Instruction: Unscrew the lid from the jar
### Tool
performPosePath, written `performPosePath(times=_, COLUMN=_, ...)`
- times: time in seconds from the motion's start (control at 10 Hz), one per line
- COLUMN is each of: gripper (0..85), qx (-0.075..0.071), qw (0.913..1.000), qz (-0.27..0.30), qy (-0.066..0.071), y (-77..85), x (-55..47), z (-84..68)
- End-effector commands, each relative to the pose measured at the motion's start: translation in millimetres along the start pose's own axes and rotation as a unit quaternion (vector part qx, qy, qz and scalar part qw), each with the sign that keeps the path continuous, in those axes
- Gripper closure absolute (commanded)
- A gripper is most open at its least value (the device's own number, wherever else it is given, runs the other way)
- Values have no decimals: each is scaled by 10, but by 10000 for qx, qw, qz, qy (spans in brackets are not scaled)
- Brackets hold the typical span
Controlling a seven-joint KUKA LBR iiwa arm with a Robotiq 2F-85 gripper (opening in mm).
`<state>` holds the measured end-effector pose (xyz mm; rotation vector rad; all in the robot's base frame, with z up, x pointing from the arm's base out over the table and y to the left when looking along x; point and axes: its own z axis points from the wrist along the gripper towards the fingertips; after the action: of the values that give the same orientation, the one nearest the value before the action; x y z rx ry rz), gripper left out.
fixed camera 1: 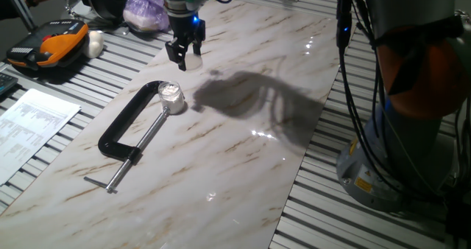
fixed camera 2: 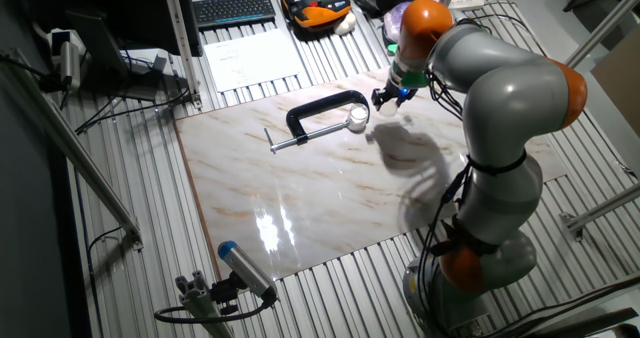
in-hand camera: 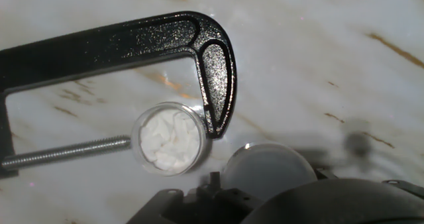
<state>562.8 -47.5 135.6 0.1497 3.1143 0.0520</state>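
One fixed view: our gripper (fixed camera 1: 185, 56) hangs above the marble surface (fixed camera 1: 243, 168), clenched on the lid (fixed camera 1: 193, 59), a small white cap showing between the fingers. The jar (fixed camera 1: 171, 96) sits open in the clamp (fixed camera 1: 132, 135), held between the clamp's curved end and the screw tip, white lumps visible inside. Gripper and jar are apart, gripper up and behind the jar. An orange case (fixed camera 1: 55, 43) lies on the slats off the marble, well apart.

The other fixed view: the arm (fixed camera 2: 500, 88) reaches over from the right; the gripper is just beside the clamp's curved end but too small here to read the grasp. The jar shows as a pale disc at the end of the clamp.

Hand view: we look down on the open jar, touching the clamp's curved end, screw tip at its side. The lid fills the bottom edge as a pale translucent disc, close to the camera, clear of the jar mouth.

Judgement: the lid looks off, so the unscrewing is essentially done. What remains is carrying the lid away cleanly: we would keep the grip firm, move sideways clear of the clamp, lower to bare marble near the jar before letting go, and avoid bumping the jar.
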Motion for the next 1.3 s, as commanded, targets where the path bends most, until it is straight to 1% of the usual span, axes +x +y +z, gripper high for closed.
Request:
performPosePath(times=0.0, gripper=850, qx=-6, qw=10000, qz=-54, qy=55, y=-18, x=0, z=23)
performPosePath(times=0.1, gripper=850, qx=-6, qw=9999, qz=-90, qy=108, y=-34, x=-7, z=50)
performPosePath(times=0.2, gripper=850, qx=-82, qw=9998, qz=-49, qy=168, y=-51, x=-17, z=59)
performPosePath(times=0.3, gripper=850, qx=-235, qw=9994, qz=-11, qy=236, y=-67, x=-22, z=59)
performPosePath(times=0.4, gripper=850, qx=-258, qw=9994, qz=4, qy=224, y=-78, x=-28, z=66)
performPosePath(times=0.5, gripper=850, qx=-251, qw=9995, qz=-23, qy=169, y=-84, x=-34, z=90)
performPosePath(times=0.6, gripper=850, qx=-281, qw=9995, qz=60, qy=129, y=-91, x=-39, z=118)
performPosePath(times=0.7, gripper=850, qx=-248, qw=9996, qz=137, qy=7, y=-108, x=-38, z=157)
performPosePath(times=0.8, gripper=850, qx=-279, qw=9996, qz=95, qy=-44, y=-107, x=-44, z=192)
performPosePath(times=0.9, gripper=850, qx=-243, qw=9996, qz=-12, qy=-165, y=-100, x=-59, z=223)
performPosePath(times=1.0, gripper=850, qx=-185, qw=9995, qz=-91, qy=-226, y=-103, x=-63, z=240)
performPosePath(times=1.1, gripper=850, qx=-2, qw=9991, qz=-221, qy=-352, y=-104, x=-64, z=247)
performPosePath(times=1.2, gripper=850, qx=168, qw=9986, qz=-299, qy=-411, y=-110, x=-66, z=243)
